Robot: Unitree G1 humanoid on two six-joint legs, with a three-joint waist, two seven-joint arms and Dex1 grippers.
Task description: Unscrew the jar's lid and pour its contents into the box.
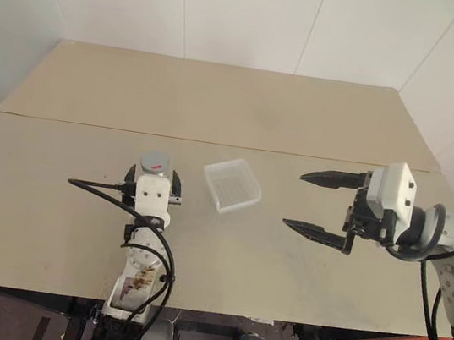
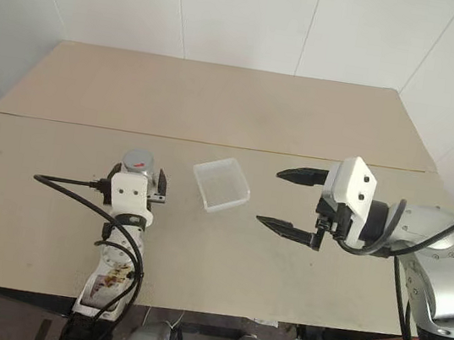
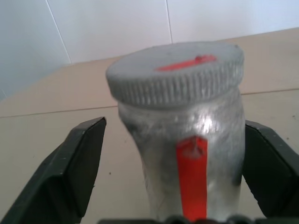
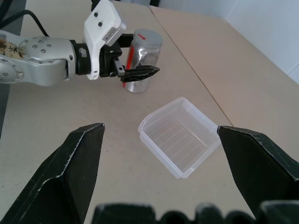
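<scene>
**Jar between the left fingers, box at centre, right gripper spread wide**

Beige table [image 1: 236,111] set against white wall panels, with a seam running across it from left to right. Left of centre, the jar [image 4: 142,58] stands upright on the table, silvery with a red stripe down its side. Its lid [image 3: 175,74], grey with a red mark on top, is screwed on. The left gripper [image 4: 135,63] reaches forward with one black finger on either side of the jar; in the left wrist view a narrow gap shows between the left-hand finger [image 3: 70,172] and the jar wall, while whether the other finger touches cannot be told. Just right of the jar, apart from it, lies the box [image 1: 231,185], translucent white and turned at a slant. Farther right, the right gripper [image 1: 320,204] hovers above the table, pointing left toward the box, fingers spread wide and holding nothing.
</scene>
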